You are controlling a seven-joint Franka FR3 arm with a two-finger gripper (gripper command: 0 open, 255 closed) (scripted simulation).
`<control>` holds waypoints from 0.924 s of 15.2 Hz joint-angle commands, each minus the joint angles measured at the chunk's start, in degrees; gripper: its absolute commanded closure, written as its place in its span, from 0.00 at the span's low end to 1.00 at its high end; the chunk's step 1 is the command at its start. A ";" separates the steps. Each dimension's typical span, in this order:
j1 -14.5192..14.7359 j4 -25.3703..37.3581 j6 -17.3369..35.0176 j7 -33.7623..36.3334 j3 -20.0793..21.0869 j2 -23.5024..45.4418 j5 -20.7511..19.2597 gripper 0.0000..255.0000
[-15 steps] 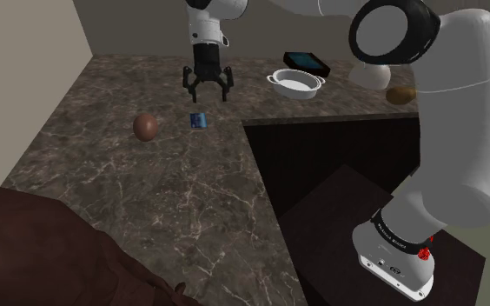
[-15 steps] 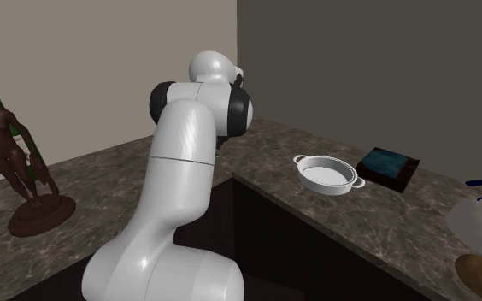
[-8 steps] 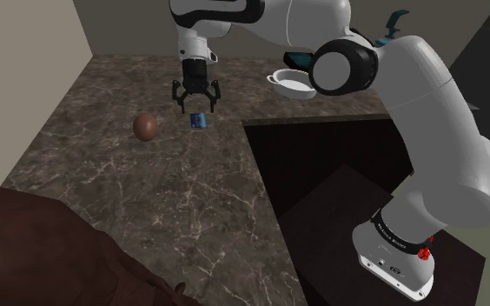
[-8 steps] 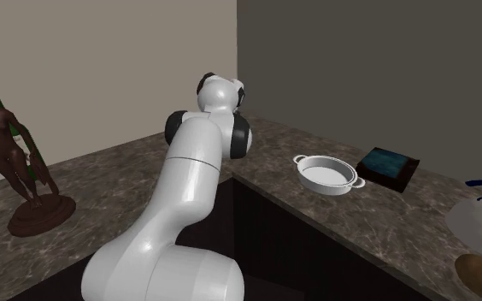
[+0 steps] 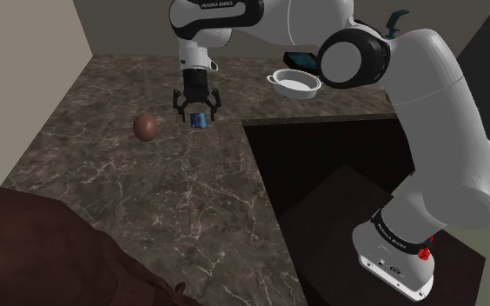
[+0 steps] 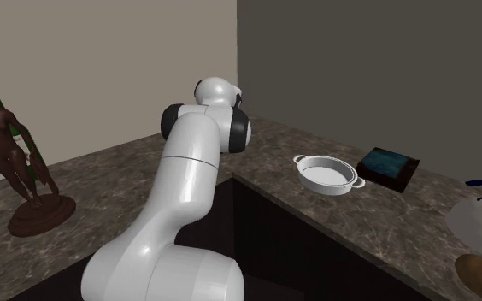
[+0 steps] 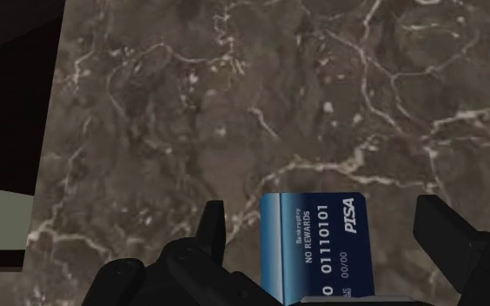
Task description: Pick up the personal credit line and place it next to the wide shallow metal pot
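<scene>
A small blue credit card (image 5: 199,120) lies flat on the dark marble counter (image 5: 122,174). In the wrist view the blue card (image 7: 321,243) with white digits sits between my two black fingers, touching neither. My gripper (image 5: 196,114) hangs open right over the card, its fingertips close to the counter. The wide shallow white pot (image 5: 295,83) with two small handles stands on the back of the counter, to the shoulder view's right of the card. The same pot (image 6: 326,174) appears in the second exterior view, where my arm hides the gripper.
A brown egg-shaped object (image 5: 146,127) lies near the card on the shoulder view's left. A dark box with a blue top (image 6: 388,164) sits beside the pot. A brown figurine (image 6: 15,162) stands at the counter's end. A black recess (image 5: 339,165) cuts into the counter.
The gripper has come down from above the counter and toward the card, and now straddles it with open fingers. The card has not moved.
</scene>
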 commanded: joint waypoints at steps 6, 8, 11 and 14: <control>0.00 -0.29 0.15 -0.04 0.00 -0.15 0.01 1.00; -0.01 -0.31 0.16 -0.04 0.00 -0.16 0.01 1.00; -0.01 -0.33 0.16 -0.04 -0.01 -0.17 0.01 1.00; 0.00 -0.33 0.17 -0.04 0.00 -0.17 0.01 1.00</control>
